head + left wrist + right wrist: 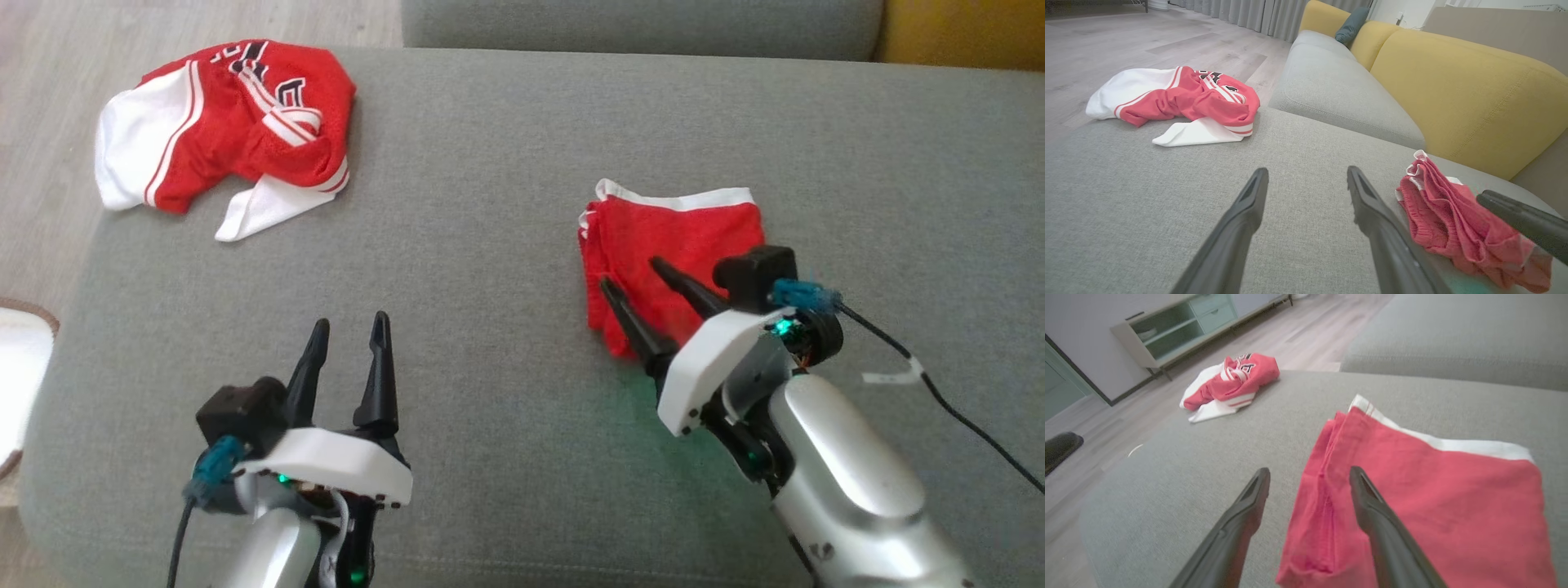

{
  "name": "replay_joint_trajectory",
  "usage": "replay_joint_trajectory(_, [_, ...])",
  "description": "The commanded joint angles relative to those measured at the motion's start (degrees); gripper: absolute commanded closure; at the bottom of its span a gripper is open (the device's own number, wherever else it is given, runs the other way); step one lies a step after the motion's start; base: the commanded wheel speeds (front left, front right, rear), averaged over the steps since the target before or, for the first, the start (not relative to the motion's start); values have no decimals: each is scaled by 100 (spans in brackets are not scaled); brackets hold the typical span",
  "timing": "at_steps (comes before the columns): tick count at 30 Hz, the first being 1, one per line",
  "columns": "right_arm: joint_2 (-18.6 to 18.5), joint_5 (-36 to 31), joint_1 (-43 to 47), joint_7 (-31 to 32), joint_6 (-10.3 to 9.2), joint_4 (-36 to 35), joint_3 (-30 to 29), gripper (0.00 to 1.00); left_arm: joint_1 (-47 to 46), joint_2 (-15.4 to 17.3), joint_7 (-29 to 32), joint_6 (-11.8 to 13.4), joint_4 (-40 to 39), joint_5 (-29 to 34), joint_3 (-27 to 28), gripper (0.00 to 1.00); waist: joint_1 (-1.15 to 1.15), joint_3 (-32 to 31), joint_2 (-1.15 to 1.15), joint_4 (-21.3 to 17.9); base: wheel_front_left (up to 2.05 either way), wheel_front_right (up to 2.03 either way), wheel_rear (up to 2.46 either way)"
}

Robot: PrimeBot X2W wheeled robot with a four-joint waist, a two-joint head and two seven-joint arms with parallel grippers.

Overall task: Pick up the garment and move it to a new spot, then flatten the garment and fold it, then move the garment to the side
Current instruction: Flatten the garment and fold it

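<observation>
The folded red garment [678, 245] [1433, 490], with a white band along its far edge, is lying flat on the grey sofa seat [490, 245], on the robot's right side. The right pincer [630, 273] [1309, 473] is hanging over the garment's left edge with its two fingers spread apart and gripping nothing. In the right wrist view, one finger is showing over the red cloth and the other over the bare grey seat just beside it. Whether the fingertips are touching the cloth cannot be told.

The left pincer [351, 321] [1307, 170] is standing wide open and holding nothing, over bare seat well apart from the garment. In the left wrist view the garment [1453, 220] is lying to the right of its fingers.

A crumpled red and white jersey [237, 114] [1188, 96] [1229, 381] is sitting at the seat's far left corner, well apart from the folded garment, with its white part reaching the seat's edge by the wooden floor [49, 49].
</observation>
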Motion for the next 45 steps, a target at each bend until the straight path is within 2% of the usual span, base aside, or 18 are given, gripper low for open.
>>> replay_joint_trajectory(1, [-20,45,97,-94,37,-327,58,0,-144,35,-70,-34,-149,12,220,0,0,-19,0,-45,0,0,0])
replay_joint_trajectory(8, [-170,23,527,-299,37,-1200,-545,0,-126,43,-70,-38,-154,23,241,0,0,-51,0,-217,0,0,0])
replay_joint_trajectory(13, [-222,-272,653,-264,37,-1318,-1088,1,-160,46,-70,-52,-158,24,227,0,0,2,0,-252,0,0,0])
replay_joint_trajectory(15, [-247,-359,643,-228,37,-1225,-1133,52,-186,44,-70,-63,-158,24,218,0,0,39,0,-238,0,0,0])
replay_joint_trajectory(16, [-262,-397,626,-219,37,-1159,-1110,68,-198,44,-70,-71,-155,23,214,0,0,59,0,-225,0,0,0])
replay_joint_trajectory(20, [-249,-427,496,-223,37,-723,-925,100,-256,42,-69,-90,-129,18,206,0,0,138,0,-145,0,0,0])
replay_joint_trajectory(36, [96,-149,-131,-847,37,859,673,100,-327,6,-69,-94,-100,35,239,0,0,268,0,126,0,0,0])
replay_joint_trajectory(41, [88,-37,-288,-1069,37,1076,1180,100,-313,-5,-70,-79,-103,31,285,0,0,248,0,74,0,0,0])
replay_joint_trajectory(45, [46,38,-388,-1362,37,1117,1275,100,-302,-24,-70,-96,-88,28,314,0,0,212,0,-24,0,0,0])
